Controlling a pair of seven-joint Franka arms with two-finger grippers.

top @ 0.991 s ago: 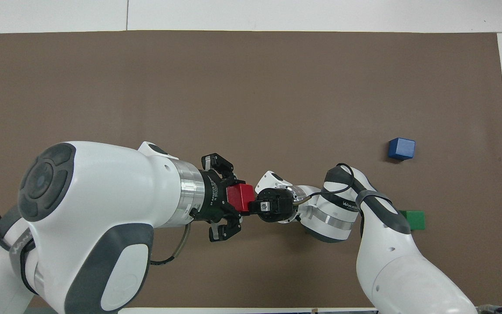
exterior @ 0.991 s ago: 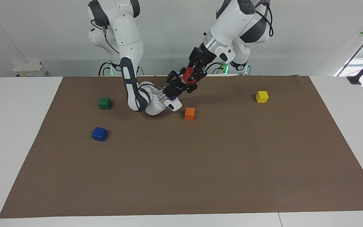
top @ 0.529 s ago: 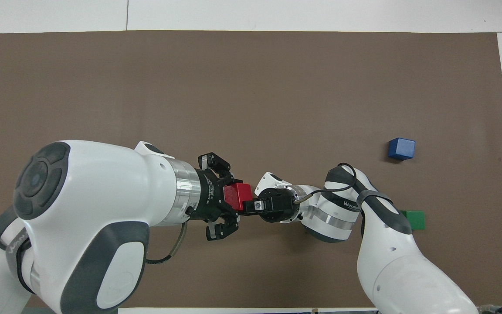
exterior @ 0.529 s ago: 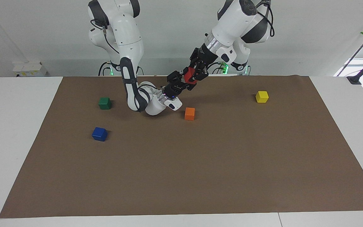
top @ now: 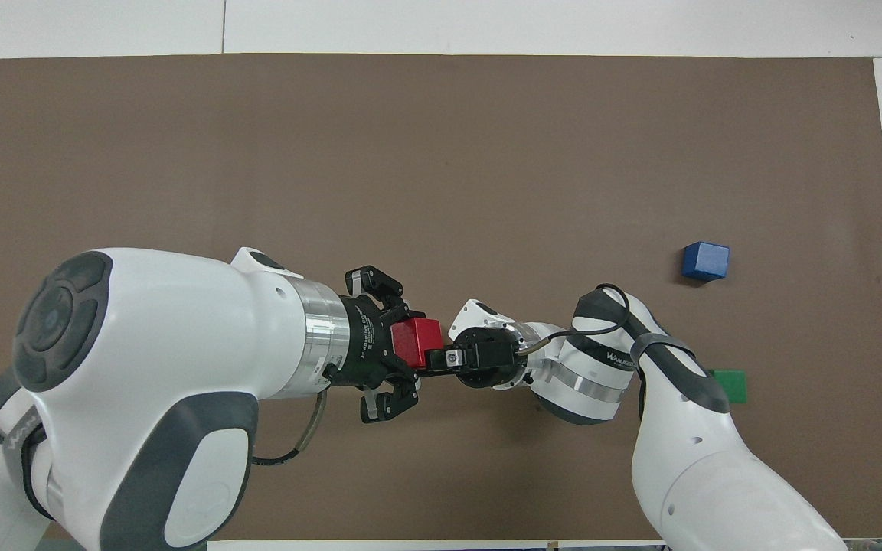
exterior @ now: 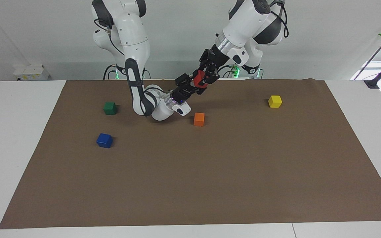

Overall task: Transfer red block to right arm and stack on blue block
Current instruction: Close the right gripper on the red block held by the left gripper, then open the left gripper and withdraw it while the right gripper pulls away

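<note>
The red block [exterior: 197, 78] hangs in the air between both pincers. The left pincer [top: 399, 343] looks wide around it, and the right pincer [exterior: 190, 87] pinches it from the other end. The blue block [exterior: 104, 140], a smooth cube, sits on the brown desk [exterior: 210, 185], low and well apart from the right pincer, toward the right arm's end.

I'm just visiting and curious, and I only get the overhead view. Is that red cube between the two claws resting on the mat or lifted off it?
Observer: Lifted. The facing view shows the red block in the air between the left gripper and the right gripper, clear of the brown mat.
Visitor: Are the blue block and the green block the only other cubes?
Observer: No. An orange block sits on the mat near the grippers, hidden from you by the arms.
Visitor: Any more?
Observer: A yellow block lies toward the left arm's end, also covered from above.
</note>
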